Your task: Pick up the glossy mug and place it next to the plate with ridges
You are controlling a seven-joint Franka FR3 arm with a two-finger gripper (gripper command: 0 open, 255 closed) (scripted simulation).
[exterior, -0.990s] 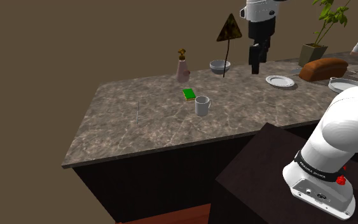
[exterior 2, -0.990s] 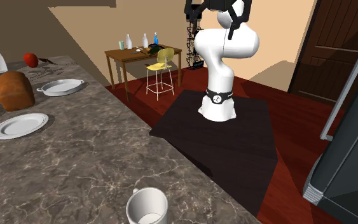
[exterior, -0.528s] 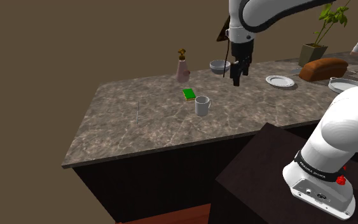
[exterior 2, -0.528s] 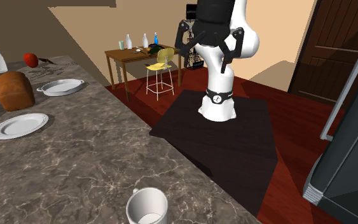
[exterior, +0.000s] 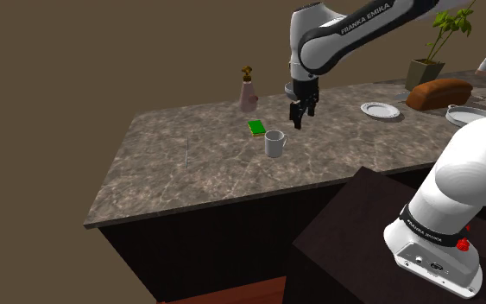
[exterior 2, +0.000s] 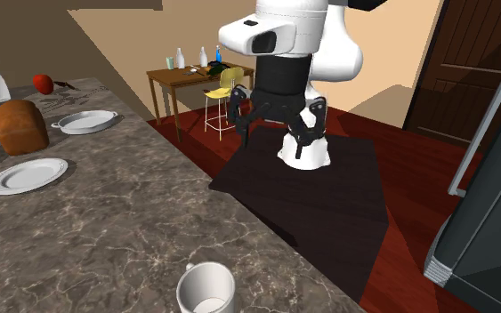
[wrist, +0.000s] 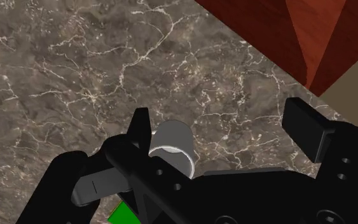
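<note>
Arm (exterior: 353, 26) outstretched, fingers (wrist: 308, 127) apart above mug (exterior: 274, 143)

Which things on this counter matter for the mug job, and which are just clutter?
Job:
mug
ridged plate
gripper, fingers open, close to the mug

Clutter:
green sponge
bread loaf
bowl
oval dish
potted plant

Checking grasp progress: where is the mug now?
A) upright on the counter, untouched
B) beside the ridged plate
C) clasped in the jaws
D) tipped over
A: the mug stands upright on the counter, and the gripper hangs above it with jaws apart, touching nothing.
</note>
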